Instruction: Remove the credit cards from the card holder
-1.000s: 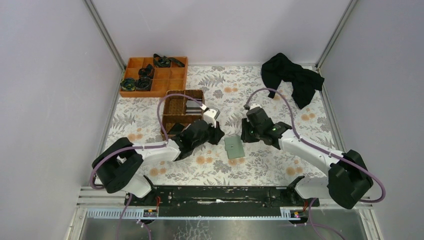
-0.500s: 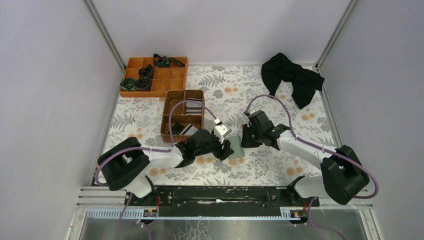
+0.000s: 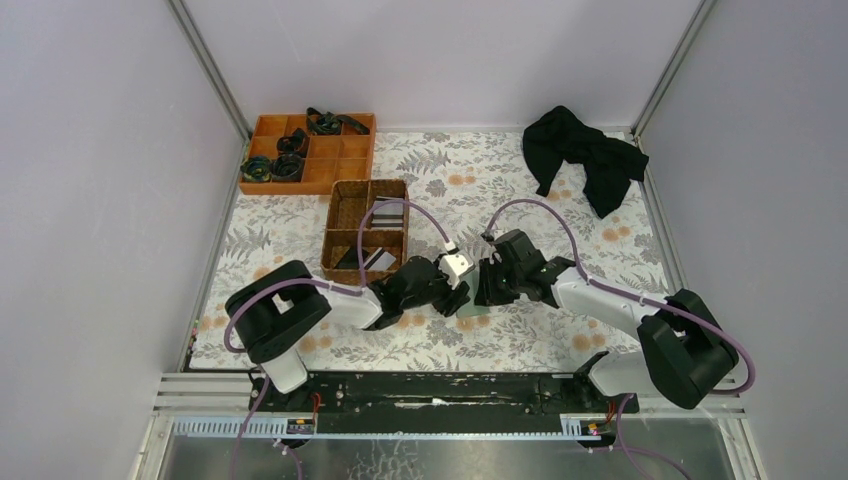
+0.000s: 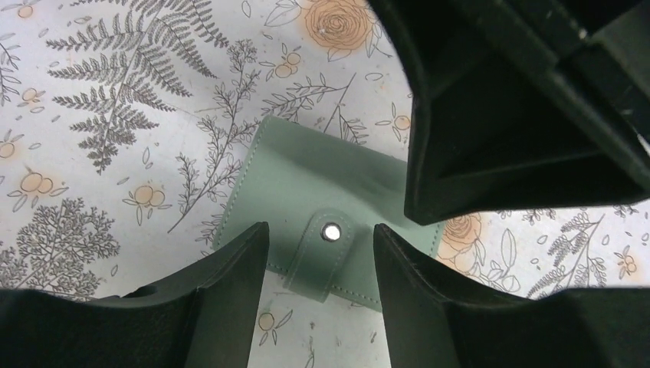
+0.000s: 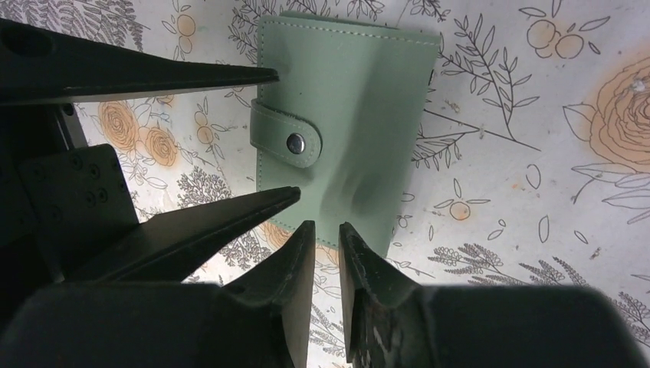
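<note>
The card holder [image 4: 306, 180] is a grey-green wallet lying flat on the floral cloth, its snap strap [image 5: 287, 142] fastened. From above only a sliver of the card holder [image 3: 474, 317] shows between the two arms. My left gripper [image 4: 320, 234] is open, one finger on each side of the strap tab, with nothing held. My right gripper [image 5: 326, 228] hovers at the holder's opposite edge. Its jaws stand a narrow gap apart and hold nothing. Flat grey rectangles that look like credit cards [image 3: 388, 212] lie in the wicker basket. None shows at the holder.
The brown wicker basket [image 3: 334, 228] stands just beyond the left arm. An orange divided tray [image 3: 345, 165] with dark coiled items sits at the back left. A black cloth [image 3: 585, 155] lies at the back right. Grey walls enclose the table.
My left arm came down a short way to the card holder and its jaws opened. My right gripper slid toward the table's front onto the holder's edge and its jaws narrowed.
</note>
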